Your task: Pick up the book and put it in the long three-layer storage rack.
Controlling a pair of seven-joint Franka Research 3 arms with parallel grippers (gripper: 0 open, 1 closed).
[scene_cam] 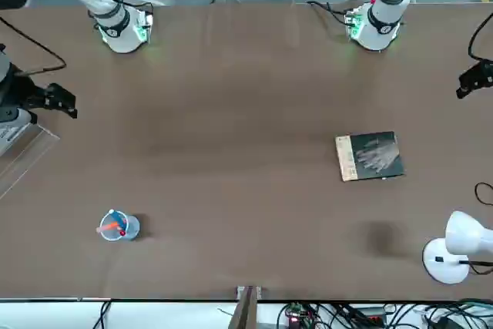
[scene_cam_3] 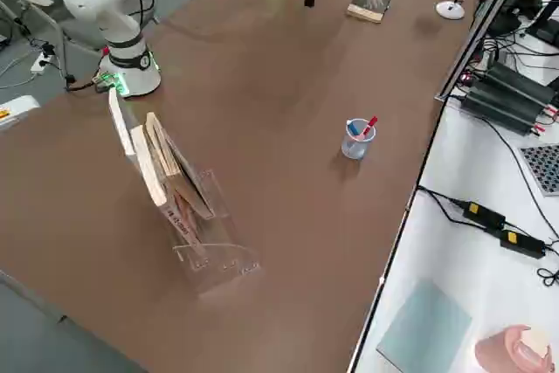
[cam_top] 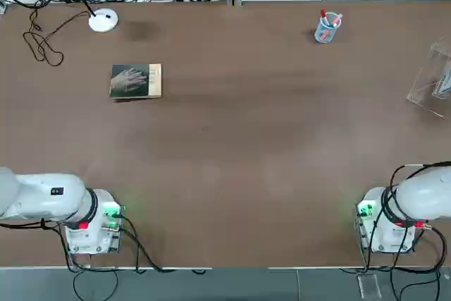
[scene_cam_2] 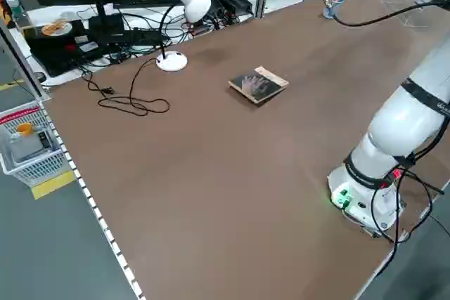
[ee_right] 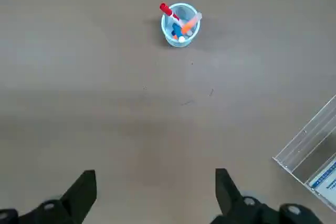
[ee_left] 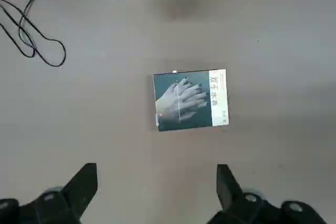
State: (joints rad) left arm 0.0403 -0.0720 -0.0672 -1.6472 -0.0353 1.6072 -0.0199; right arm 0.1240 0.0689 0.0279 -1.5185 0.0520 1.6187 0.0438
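On the left half of the table, toward the far side, the book (cam_top: 136, 81) lies flat, cover up, with its cream strip toward our right. Our left gripper (ee_left: 157, 174) hangs above the table on that side, fingers spread wide with nothing between them, though still too narrowly to straddle the flat book from above. Our right gripper (ee_right: 156, 177) is raised over the right side near the rack (scene_cam_3: 218, 255), its fingers equally wide and holding nothing.

The rack already carries books (scene_cam_3: 170, 172) leaning on its slanted panels, so we judge that ours should go in at a matching tilt, cover edges clear of its neighbours. Lying so flat, it offers us only thin edges; pressing too low could scrape the table (cam_top: 232, 174).

The lamp (cam_top: 103, 20) and its cord (cam_top: 44, 48) sit beyond and left of the book, so we would lift toward the middle, a wide stretch for carrying, passing nearer us than the pen cup (cam_top: 328, 27).
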